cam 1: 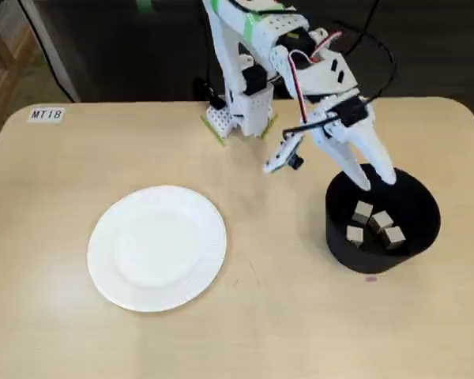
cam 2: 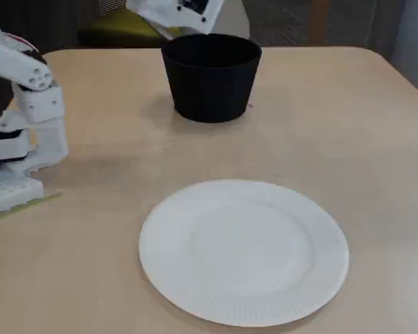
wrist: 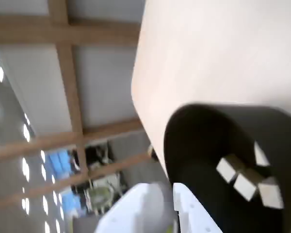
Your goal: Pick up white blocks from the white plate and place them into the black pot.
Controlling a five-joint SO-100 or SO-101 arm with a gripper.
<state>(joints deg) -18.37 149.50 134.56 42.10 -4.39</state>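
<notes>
The white plate (cam 1: 158, 246) lies on the table left of centre with nothing on it; it also shows in another fixed view (cam 2: 244, 250). The black pot (cam 1: 383, 221) stands at the right and holds several white blocks (cam 1: 373, 223). My gripper (cam 1: 377, 180) hangs just above the pot's back rim, with its jaws apart and nothing between them. In the wrist view the pot (wrist: 203, 141) fills the lower right, with the blocks (wrist: 245, 187) on its floor. In the other fixed view the pot (cam 2: 210, 76) hides its contents, and the gripper (cam 2: 188, 21) is above its rim.
The arm's white base (cam 1: 241, 110) stands at the table's back edge and shows at the left in the other fixed view (cam 2: 21, 132). A label "MT18" (cam 1: 46, 114) is stuck at the back left corner. The table's right edge is close to the pot.
</notes>
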